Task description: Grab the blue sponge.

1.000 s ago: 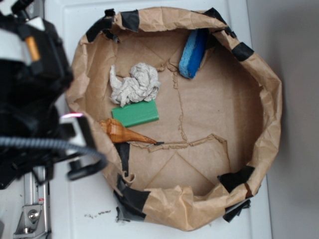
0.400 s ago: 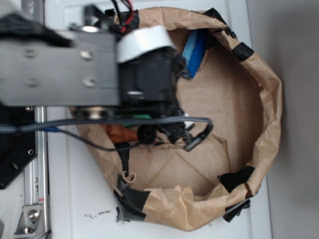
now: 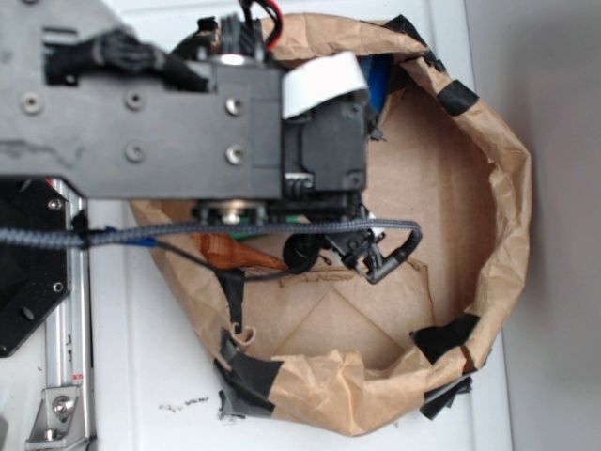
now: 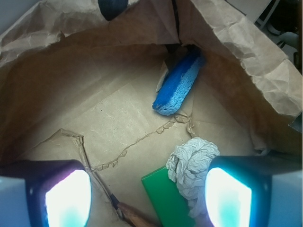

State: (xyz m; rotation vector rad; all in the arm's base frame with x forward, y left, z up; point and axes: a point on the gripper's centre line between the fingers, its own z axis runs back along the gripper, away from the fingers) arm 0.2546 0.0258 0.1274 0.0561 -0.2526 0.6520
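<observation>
The blue sponge (image 4: 177, 85) lies tilted against the far wall of the brown paper bag (image 4: 236, 42). My gripper (image 4: 149, 198) hangs above the bag floor, well short of the sponge, open wide with nothing between its fingers (image 4: 68, 198). In the exterior view my arm covers the upper left of the bag, leaving only a blue sliver of the sponge (image 3: 379, 83) showing at the arm's right edge. The gripper itself is visible there.
A crumpled white rag (image 4: 194, 161) and a flat green block (image 4: 163, 196) lie below the gripper, near its right finger. A brown pointed object (image 3: 230, 252) rests by the bag's left wall. The bag's crinkled rim (image 3: 498, 188) rings the whole area.
The arm has swung from outside the bag's left edge to over the bag and a little further right, now covering the rag, green block and most of the sponge.
</observation>
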